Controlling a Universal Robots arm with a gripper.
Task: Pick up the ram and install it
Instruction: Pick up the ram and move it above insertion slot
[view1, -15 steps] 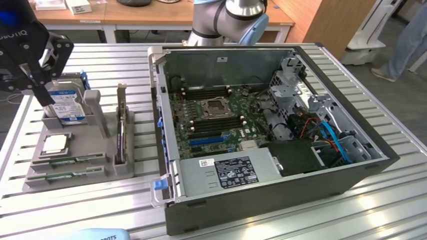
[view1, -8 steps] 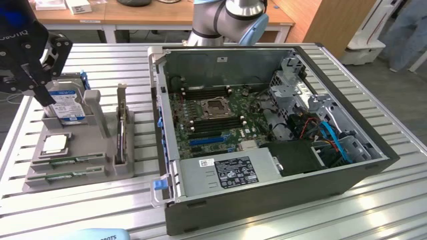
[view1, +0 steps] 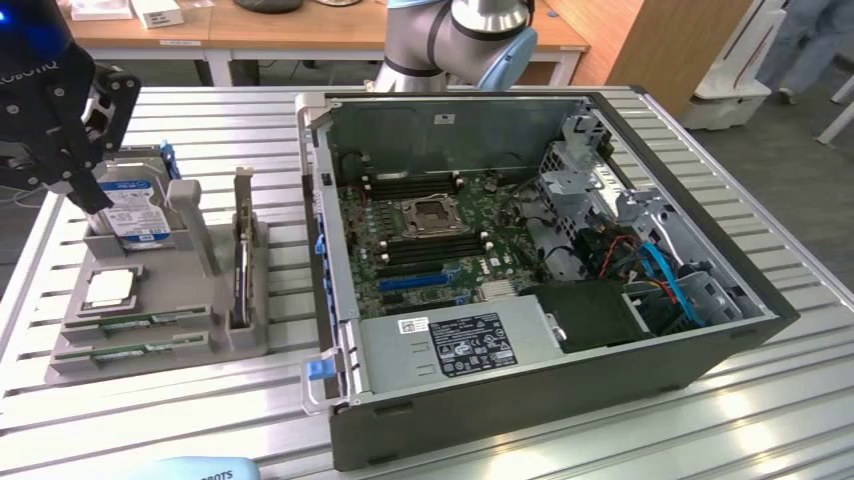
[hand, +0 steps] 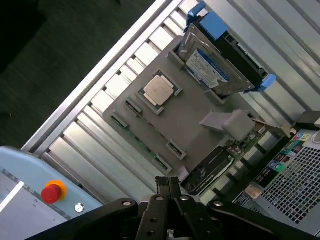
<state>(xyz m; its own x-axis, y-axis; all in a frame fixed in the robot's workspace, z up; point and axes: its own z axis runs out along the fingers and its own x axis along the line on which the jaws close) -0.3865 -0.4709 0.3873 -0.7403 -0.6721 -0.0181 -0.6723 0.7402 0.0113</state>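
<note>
- Ram (view1: 140, 323) (hand: 141, 141) sits in a slot along the edge of the grey holder tray (view1: 167, 300) (hand: 190, 125); a second green stick lies just beside it, and the silver processor chip (view1: 107, 288) (hand: 159, 90) is near
- it looks light, thin and stiff, yet probably fragile; the chips and contact edge are best left alone, so a pinch across the two flat faces near the middle of its length seems soundest; taken off-centre, the smooth board could tilt or slip
- gripper (view1: 83, 185) (hand: 167, 181) hangs above the tray, by the hard drive (view1: 134, 215) (hand: 215, 67); its fingers are pressed together and hold nothing
- tray rests on a slatted aluminium table (view1: 601, 440); the ridges give a firm, level base
- open computer case (view1: 534, 400) stands just beside the tray on the exterior view's right, its motherboard (view1: 400, 250) exposed
- wooden desks (view1: 267, 35) stand beyond the table; grey floor lies around it
</note>
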